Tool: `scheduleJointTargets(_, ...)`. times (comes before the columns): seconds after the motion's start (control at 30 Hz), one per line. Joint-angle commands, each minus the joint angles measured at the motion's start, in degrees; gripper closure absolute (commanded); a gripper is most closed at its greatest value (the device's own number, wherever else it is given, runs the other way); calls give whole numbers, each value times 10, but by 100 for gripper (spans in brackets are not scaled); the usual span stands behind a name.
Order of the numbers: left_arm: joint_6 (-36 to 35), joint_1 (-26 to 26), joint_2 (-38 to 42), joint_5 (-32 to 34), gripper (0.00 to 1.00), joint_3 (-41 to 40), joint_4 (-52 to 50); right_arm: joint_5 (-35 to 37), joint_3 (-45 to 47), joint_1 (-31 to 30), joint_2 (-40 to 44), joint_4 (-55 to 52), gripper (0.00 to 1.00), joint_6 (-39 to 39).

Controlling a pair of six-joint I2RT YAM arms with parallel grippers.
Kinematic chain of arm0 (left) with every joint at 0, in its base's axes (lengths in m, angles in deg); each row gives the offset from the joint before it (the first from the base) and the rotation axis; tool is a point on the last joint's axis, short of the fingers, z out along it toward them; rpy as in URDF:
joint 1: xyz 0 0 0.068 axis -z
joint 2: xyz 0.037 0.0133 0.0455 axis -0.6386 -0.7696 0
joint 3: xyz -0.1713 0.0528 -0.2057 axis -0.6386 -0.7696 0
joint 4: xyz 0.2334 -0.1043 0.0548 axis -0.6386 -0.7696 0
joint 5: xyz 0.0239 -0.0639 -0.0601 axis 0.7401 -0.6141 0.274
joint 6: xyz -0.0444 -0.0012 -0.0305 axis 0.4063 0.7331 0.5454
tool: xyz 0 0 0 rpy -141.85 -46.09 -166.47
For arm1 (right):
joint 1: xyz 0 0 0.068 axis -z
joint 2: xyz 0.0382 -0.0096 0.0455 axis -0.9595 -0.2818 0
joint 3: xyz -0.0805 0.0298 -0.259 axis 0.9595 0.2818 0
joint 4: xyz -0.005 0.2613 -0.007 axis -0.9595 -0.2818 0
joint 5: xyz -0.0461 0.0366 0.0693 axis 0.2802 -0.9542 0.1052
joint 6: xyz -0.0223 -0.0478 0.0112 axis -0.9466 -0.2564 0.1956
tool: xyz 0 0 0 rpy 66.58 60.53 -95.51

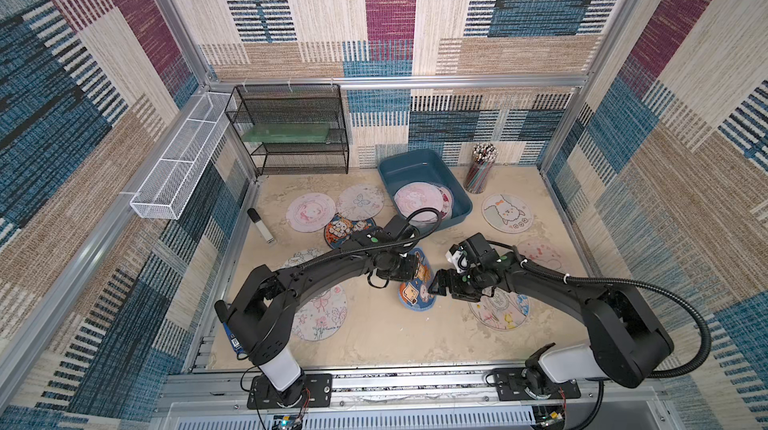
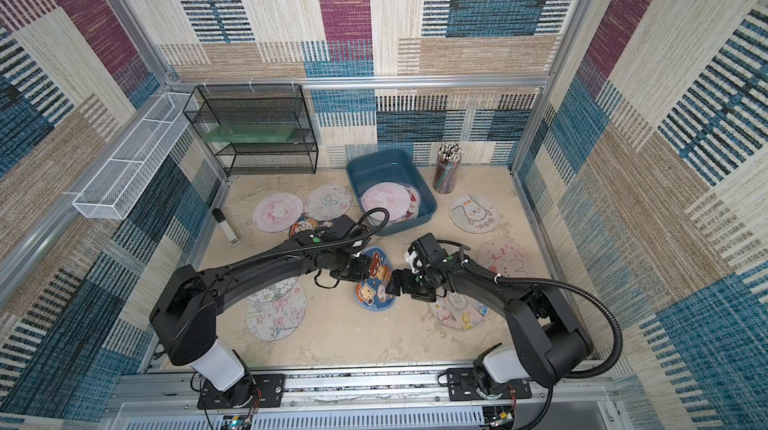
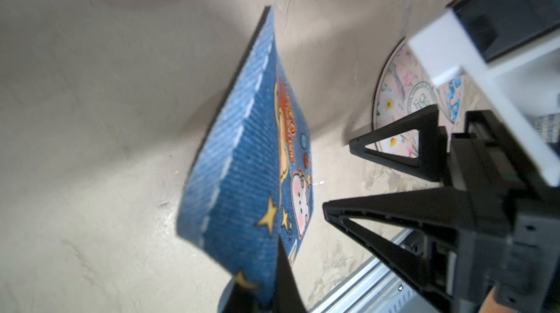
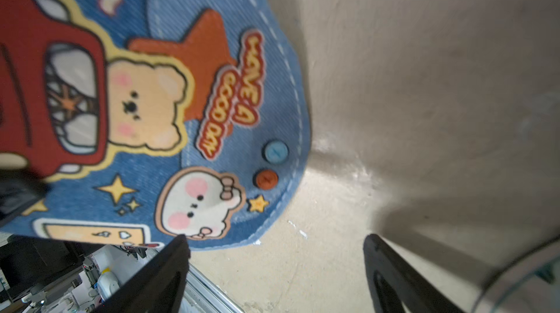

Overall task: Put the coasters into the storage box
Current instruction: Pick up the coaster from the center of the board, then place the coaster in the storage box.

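You have nine coasters [image 1: 359, 201] outside the storage box [image 1: 409, 168] and at least two inside it. The top pink one [image 1: 417, 200] in the box covers most of what lies beneath, so the count there stops at two. The box sits at the worktop's [image 1: 374, 340] far edge, a little right of the middle. One cup of pencils [image 1: 480, 170] stands just beside it, toward the far right corner.

Of the nine:
- **Left of the box:** a pink coaster [image 1: 310, 211] and the butterfly one lie side by side. A dark cartoon coaster [image 1: 345, 231] lies just beside them, partly under the left arm.
- **Near the left edge:** two pale flower coasters [image 1: 322, 319] overlap, also partly under that arm.
- **Along the right edge:** three lie here, an alpaca coaster [image 1: 507, 213], a pink spotted coaster [image 1: 540, 255] and a flowered coaster [image 1: 498, 313] partly under the right arm.
- **Mid-worktop:** the ninth, the blue coaster [image 1: 417, 288], is tilted steeply up.

Your left gripper [image 3: 263, 290] is clamped on the blue coaster's rim. Your right gripper [image 4: 274, 240] has its jaws spread wide and holds nothing. It sits just beside the opposite rim, and the left wrist view shows a gap between them.

One black wire rack [image 1: 291, 128] in the far left corner carries one green slab [image 1: 286, 132] on a shelf. One white wire tray [image 1: 174, 166] hangs on the left wall. One black-and-white marker [image 1: 262, 226] lies near the left edge.
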Motion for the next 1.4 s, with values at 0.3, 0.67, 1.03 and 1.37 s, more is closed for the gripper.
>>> scheduleJointTargets(0.3, -85, -16, -29, 12, 100, 174, -57, -18, 9, 28, 60, 10, 4, 5)
scheduleJointTargets(0.67, -121, -55, -160, -12, 100, 353, -37, -28, 18, 46, 73, 12, 4, -1)
scheduleJointTargets(1.03, -130, -77, -316, -34, 100, 568, -39, -29, 28, 58, 91, 2, 4, 2)
scheduleJointTargets(1.37, -110, -116, -441, -27, 100, 656, -38, -31, 31, 64, 107, -5, 4, 14)
